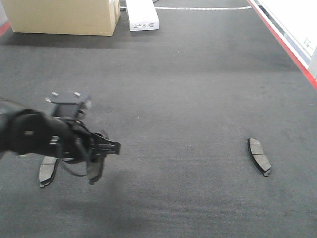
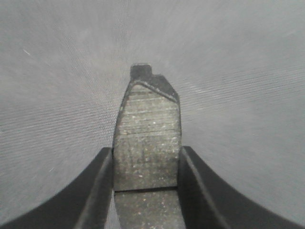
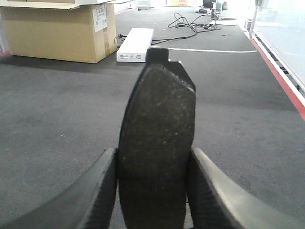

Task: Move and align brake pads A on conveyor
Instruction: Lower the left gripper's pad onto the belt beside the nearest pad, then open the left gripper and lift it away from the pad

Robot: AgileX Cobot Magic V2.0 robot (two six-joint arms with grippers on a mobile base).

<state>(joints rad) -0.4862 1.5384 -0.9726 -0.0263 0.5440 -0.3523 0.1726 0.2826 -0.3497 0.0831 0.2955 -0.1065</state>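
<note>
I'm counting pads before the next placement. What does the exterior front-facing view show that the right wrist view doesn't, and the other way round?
Only the exterior view shows the left end effector gripping a brake pad, with two more pads lying flat on the conveyor: one beside it, one far to the right.

Only the right wrist view shows the right end effector clamping its own pad, plus cables beyond.

Both show the cardboard box, white box and red edge stripe.

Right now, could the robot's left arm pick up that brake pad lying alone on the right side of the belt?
Probably not yet. The left gripper is already shut on a brake pad, so its jaws are full. The lone pad lies unobstructed on the conveyor, but far across from the left arm.
</note>
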